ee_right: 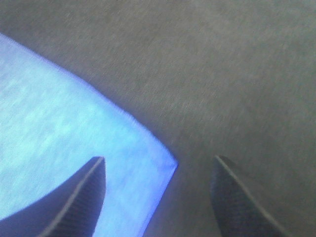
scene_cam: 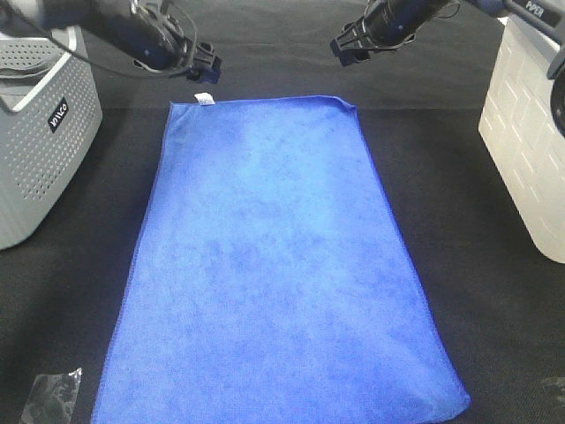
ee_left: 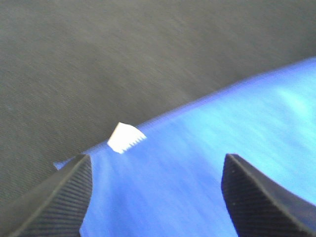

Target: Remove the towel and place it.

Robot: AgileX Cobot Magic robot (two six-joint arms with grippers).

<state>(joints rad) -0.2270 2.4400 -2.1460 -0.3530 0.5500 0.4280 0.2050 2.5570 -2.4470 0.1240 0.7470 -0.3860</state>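
Observation:
The towel (scene_cam: 274, 265) is a bright blue cloth lying flat and spread out on the black table, with a small white tag (scene_cam: 203, 97) at its far left corner. My left gripper (scene_cam: 205, 69) hovers just beyond that corner. In the left wrist view its jaws (ee_left: 155, 197) stand open over the towel (ee_left: 222, 138) beside the tag (ee_left: 126, 137), holding nothing. My right gripper (scene_cam: 346, 49) hangs above the far right corner. In the right wrist view it (ee_right: 158, 197) is open and empty, and the towel's corner (ee_right: 148, 163) lies flat between the fingers.
A grey perforated basket (scene_cam: 35, 132) stands at the left edge and a white ribbed container (scene_cam: 525, 132) at the right. A crumpled clear plastic scrap (scene_cam: 53, 393) lies by the towel's near left corner. Black table cloth (scene_cam: 468, 230) surrounds the towel.

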